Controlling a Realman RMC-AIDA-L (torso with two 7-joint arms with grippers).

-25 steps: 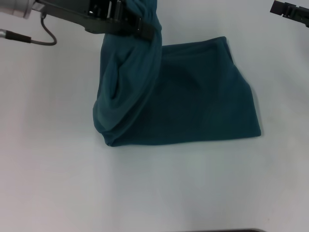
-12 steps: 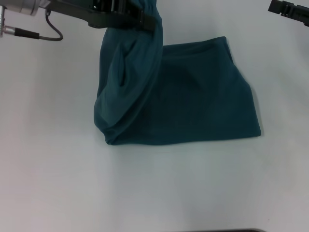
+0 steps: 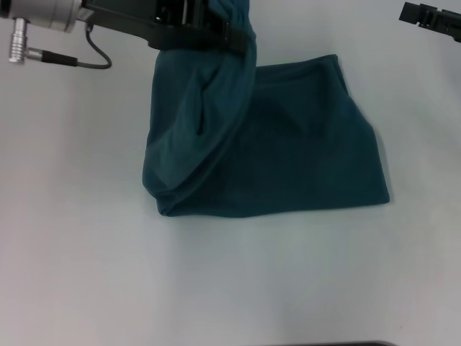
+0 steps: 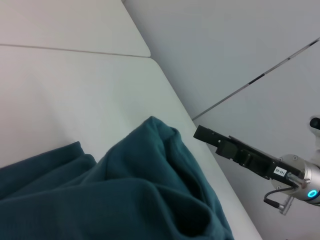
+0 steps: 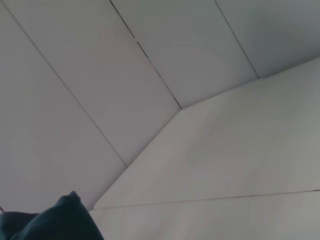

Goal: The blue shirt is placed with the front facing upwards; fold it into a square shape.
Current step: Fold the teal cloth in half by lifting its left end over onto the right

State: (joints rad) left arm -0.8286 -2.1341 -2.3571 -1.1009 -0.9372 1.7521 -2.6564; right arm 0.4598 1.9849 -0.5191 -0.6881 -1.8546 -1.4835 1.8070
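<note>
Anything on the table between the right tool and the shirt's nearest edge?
Nothing: in the head view only bare white table separates the right tool from the blue shirt.

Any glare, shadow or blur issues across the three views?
Head view: even light, no glare, soft shadow under the lifted fold of the blue shirt held by the left gripper. Left wrist: shirt close and soft, right gripper sharp. Right wrist: flat, shadowless.
</note>
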